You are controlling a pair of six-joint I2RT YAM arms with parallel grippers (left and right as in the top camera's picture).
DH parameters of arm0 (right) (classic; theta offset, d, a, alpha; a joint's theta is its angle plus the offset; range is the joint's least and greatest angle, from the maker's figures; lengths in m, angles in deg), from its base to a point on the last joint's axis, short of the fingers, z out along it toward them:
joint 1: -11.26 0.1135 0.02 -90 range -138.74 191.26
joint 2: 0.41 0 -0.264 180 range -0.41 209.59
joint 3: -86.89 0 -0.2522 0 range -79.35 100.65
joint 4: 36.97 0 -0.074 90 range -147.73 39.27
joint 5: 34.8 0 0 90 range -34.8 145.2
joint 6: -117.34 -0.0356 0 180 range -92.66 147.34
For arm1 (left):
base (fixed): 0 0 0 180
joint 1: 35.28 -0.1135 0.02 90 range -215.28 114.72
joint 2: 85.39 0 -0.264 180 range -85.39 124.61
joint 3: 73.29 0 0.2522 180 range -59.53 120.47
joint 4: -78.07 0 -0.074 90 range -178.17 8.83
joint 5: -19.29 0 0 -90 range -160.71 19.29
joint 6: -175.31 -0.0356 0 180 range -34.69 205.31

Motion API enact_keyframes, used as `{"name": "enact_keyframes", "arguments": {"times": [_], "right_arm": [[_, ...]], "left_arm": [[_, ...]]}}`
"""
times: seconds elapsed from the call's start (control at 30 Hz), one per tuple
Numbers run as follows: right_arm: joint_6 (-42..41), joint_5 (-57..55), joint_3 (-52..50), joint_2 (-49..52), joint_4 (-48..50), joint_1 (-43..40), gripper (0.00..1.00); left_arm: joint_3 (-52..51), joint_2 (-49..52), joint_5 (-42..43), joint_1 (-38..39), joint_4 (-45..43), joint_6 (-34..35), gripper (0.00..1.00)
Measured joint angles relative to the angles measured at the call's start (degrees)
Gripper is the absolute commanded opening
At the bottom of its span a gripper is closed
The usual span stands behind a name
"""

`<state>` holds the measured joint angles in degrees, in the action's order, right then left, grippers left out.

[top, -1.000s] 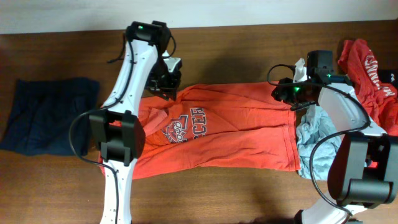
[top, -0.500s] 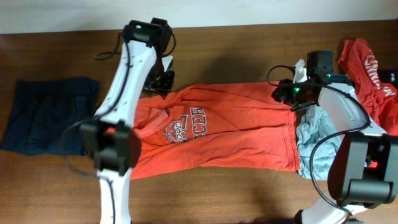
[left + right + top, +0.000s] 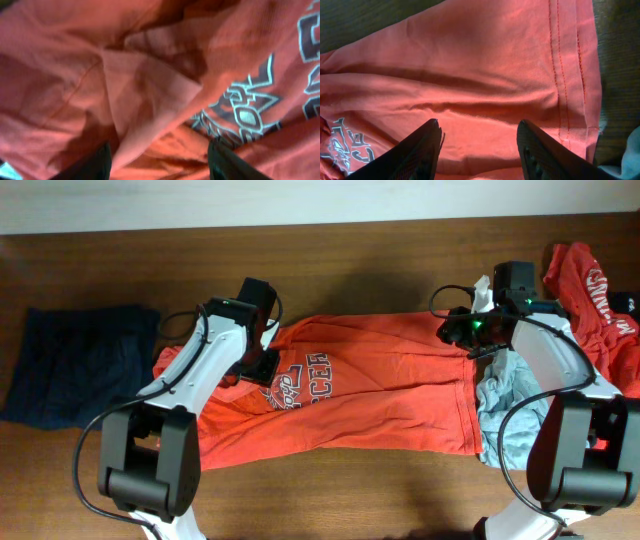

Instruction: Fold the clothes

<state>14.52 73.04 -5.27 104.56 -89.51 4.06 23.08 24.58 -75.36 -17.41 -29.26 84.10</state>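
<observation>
As we look from overhead, the orange-red shirt (image 3: 380,395) lies spread across the middle of the table (image 3: 350,250), with its hem (image 3: 474,410) to the right. The left gripper (image 3: 262,365) is low over the left part of the shirt, just beside the print (image 3: 300,378). The right gripper (image 3: 458,330) is at the far right corner of the shirt. A navy garment (image 3: 80,365) lies close by at the left, a red tee (image 3: 590,290) at the far right, and a grey-blue garment (image 3: 505,405) touches the shirt's right end.

From the left wrist we see wrinkled cloth with a folded flap, and the print at the right. The fingers (image 3: 95,165) stand well apart, and we see no cloth pinched between them.

From the right wrist the shirt is rather flat, the stitched hem running down the right side. The jaws are wide apart above the cloth and hold nothing.
</observation>
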Motion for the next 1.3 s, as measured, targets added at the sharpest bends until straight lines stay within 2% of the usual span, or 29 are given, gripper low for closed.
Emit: {"name": "enact_keyframes", "arguments": {"times": [0.1, 0.13, 0.17, 0.33, 0.47, 0.6, 0.73, 0.83, 1.1, 1.3], "right_arm": [[0.0, 0.0, 0.0, 0.0, 0.0, 0.0, 0.53], [0.0, 0.0, 0.0, 0.0, 0.0, 0.0, 0.53], [0.0, 0.0, 0.0, 0.0, 0.0, 0.0, 0.53], [-0.1, 0.0, 0.0, 0.0, 0.0, 0.0, 0.53], [0.0, 0.0, 0.0, 0.0, 0.0, 0.0, 0.53], [0.0, 0.0, 0.0, 0.0, 0.0, 0.0, 0.53], [0.0, 0.0, 0.0, 0.0, 0.0, 0.0, 0.53], [0.0, 0.0, 0.0, 0.0, 0.0, 0.0, 0.53], [0.0, 0.0, 0.0, 0.0, 0.0, 0.0, 0.53], [0.0, 0.0, 0.0, 0.0, 0.1, 0.0, 0.53]], "left_arm": [[0.2, 0.0, 0.2, 0.0, -4.8, -1.5, 0.57], [0.2, 0.0, 0.2, 0.0, -5.6, -1.7, 0.53], [0.2, 0.0, 0.2, 0.0, -6.0, -2.1, 0.50], [0.2, 0.0, 0.2, 0.0, -6.3, -2.6, 0.50], [0.2, 0.5, 0.2, 0.0, -5.9, -2.8, 0.42], [0.2, 2.2, 0.2, 0.0, -5.8, -3.0, 0.18], [0.1, 3.2, 0.2, 0.0, -6.1, -3.2, 0.01], [0.1, 3.2, 0.0, 0.0, -4.0, -3.5, 0.00], [3.5, 2.7, -3.3, -0.2, 10.2, -3.5, 0.01], [4.7, 0.5, -4.5, -3.1, 17.0, -1.4, 0.02]]}}
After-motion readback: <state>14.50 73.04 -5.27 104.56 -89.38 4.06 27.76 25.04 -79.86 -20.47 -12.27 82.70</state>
